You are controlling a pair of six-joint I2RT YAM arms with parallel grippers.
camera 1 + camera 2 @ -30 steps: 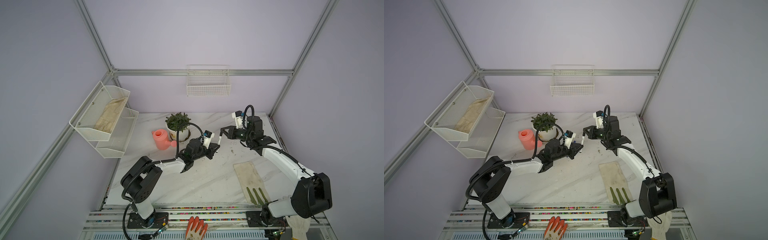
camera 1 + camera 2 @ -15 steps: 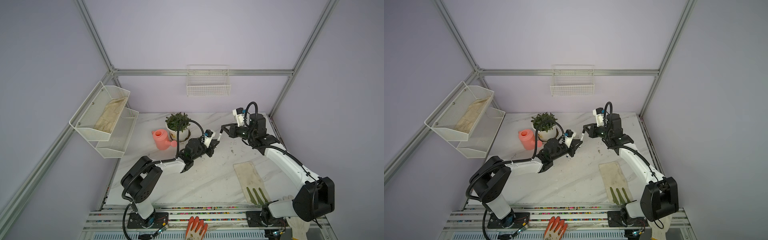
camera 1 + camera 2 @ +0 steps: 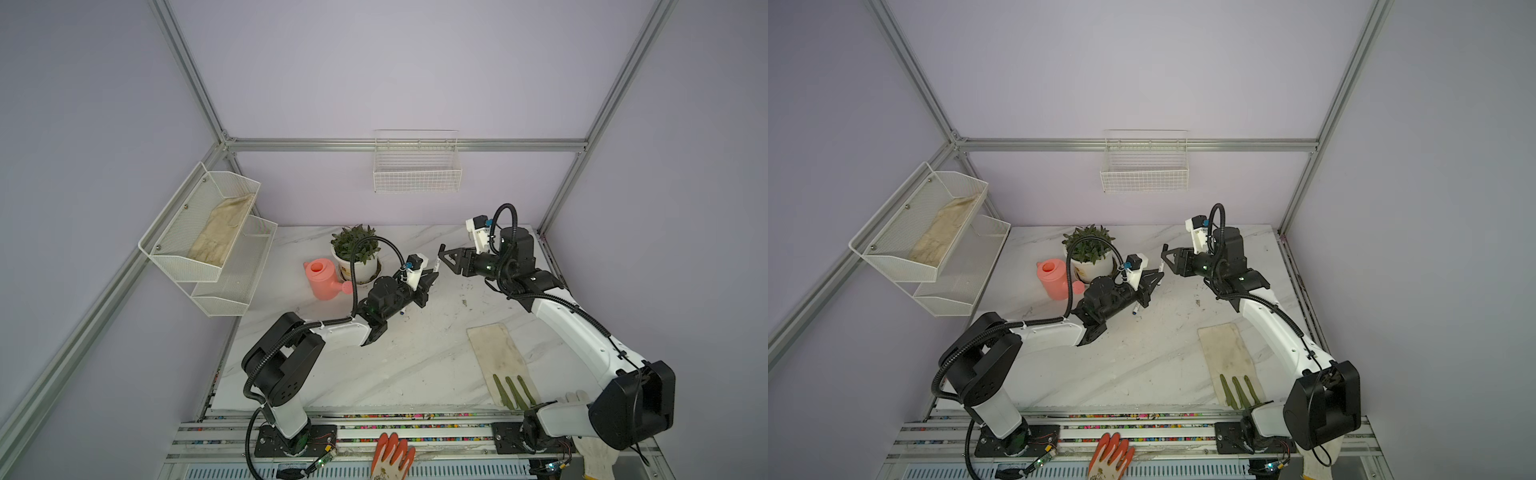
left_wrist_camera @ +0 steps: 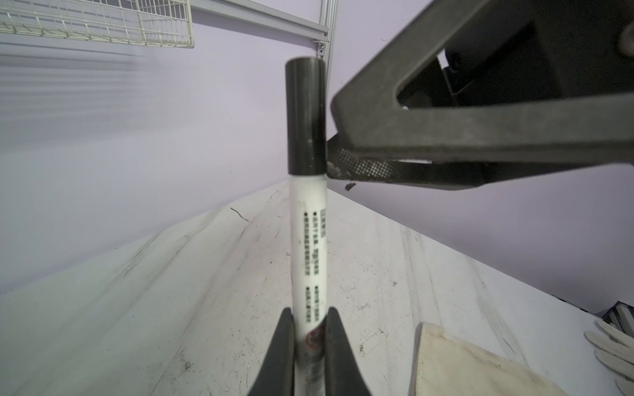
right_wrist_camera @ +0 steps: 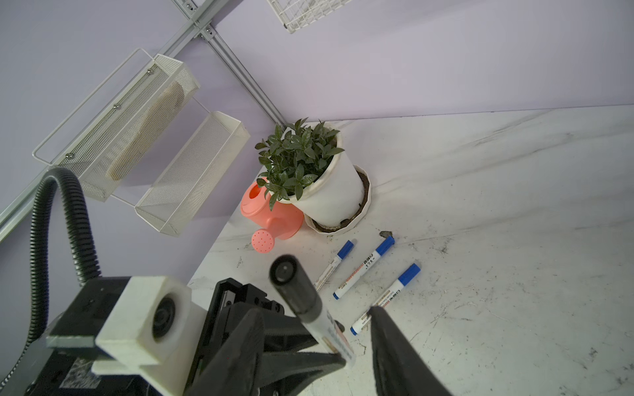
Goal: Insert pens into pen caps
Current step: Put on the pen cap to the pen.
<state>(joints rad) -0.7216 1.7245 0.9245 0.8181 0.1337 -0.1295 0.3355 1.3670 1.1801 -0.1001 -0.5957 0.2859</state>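
Pen [image 5: 310, 307] within parted right end effector [image 5: 356, 337]

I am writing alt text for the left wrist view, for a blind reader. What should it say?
A white pen with a black cap fitted sticks out from the left gripper, whose two dark fingers clamp its barrel. The right gripper is close beside the cap; behind them are a marble table, a lilac wall and a wire basket.
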